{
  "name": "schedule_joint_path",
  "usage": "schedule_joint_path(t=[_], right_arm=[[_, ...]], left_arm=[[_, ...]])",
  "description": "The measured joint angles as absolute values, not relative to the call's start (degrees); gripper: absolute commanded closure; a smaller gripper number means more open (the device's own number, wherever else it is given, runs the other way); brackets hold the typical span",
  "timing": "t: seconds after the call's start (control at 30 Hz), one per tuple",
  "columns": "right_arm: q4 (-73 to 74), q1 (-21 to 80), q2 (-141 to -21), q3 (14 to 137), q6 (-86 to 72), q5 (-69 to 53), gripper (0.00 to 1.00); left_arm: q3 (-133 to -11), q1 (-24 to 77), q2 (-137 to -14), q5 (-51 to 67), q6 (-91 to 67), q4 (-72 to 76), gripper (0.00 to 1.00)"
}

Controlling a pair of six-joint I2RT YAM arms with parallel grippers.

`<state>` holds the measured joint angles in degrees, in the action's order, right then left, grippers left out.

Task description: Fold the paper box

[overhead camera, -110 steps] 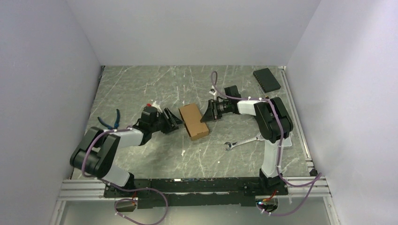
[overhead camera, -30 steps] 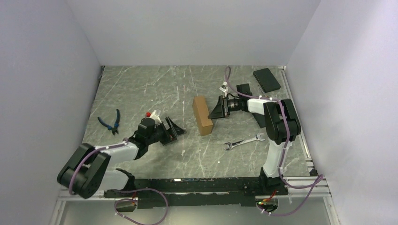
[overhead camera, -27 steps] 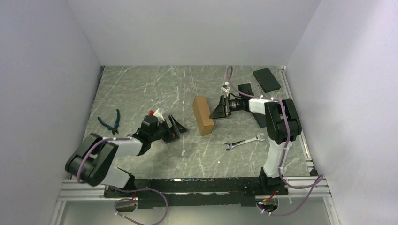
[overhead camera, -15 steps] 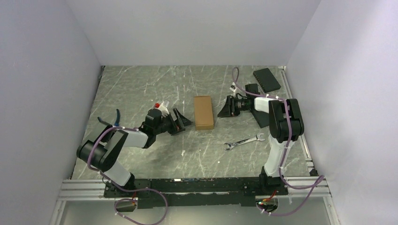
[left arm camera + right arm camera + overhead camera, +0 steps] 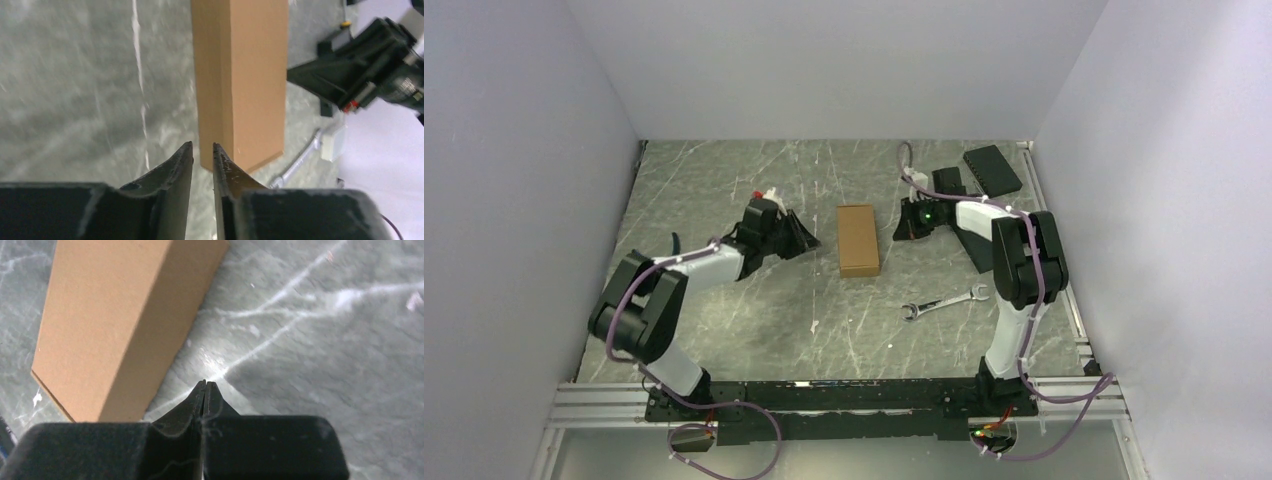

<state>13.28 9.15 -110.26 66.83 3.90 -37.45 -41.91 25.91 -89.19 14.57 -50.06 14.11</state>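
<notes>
The paper box (image 5: 858,240) is a closed brown oblong that lies flat in the middle of the table, long side running near to far. It also shows in the left wrist view (image 5: 240,80) and the right wrist view (image 5: 110,325). My left gripper (image 5: 809,241) is low, just left of the box and apart from it, its jaws a narrow gap apart with nothing between them (image 5: 202,146). My right gripper (image 5: 902,226) is low, just right of the box's far end, shut and empty (image 5: 205,384), not touching it.
A silver wrench (image 5: 942,301) lies near and to the right of the box. Blue-handled pliers (image 5: 673,243) lie behind the left arm. One black pad (image 5: 992,168) lies at the far right corner, another (image 5: 969,238) under the right arm. White walls enclose three sides.
The box went from standing on its edge to lying flat and square. My right gripper drew back to the right, off the box. My left arm swung toward the far side.
</notes>
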Motion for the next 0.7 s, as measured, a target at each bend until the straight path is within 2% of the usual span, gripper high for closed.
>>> schedule_joint_path(t=[0.17,0.33,0.5,0.7], right_arm=[[14.8,15.5,-110.5,69.5,6.7,-30.8,1.00],[16.6,19.7,-110.8,69.5,7.7,-29.0,1.00],[19.2,20.3,-111.3,69.9,7.5,-29.6,0.96],[20.8,15.7,-109.2,68.9,8.4,-28.5,0.96]], left_arm=[[-52.7,24.6,-99.5,13.5,-46.9,7.9,0.84],[-55.9,25.1,-109.1,19.8,-46.8,9.0,0.86],[-55.8,27.3,-110.2,22.3,-47.3,11.8,0.85],[-47.7,29.4,-103.9,21.2,-49.1,13.0,0.84]])
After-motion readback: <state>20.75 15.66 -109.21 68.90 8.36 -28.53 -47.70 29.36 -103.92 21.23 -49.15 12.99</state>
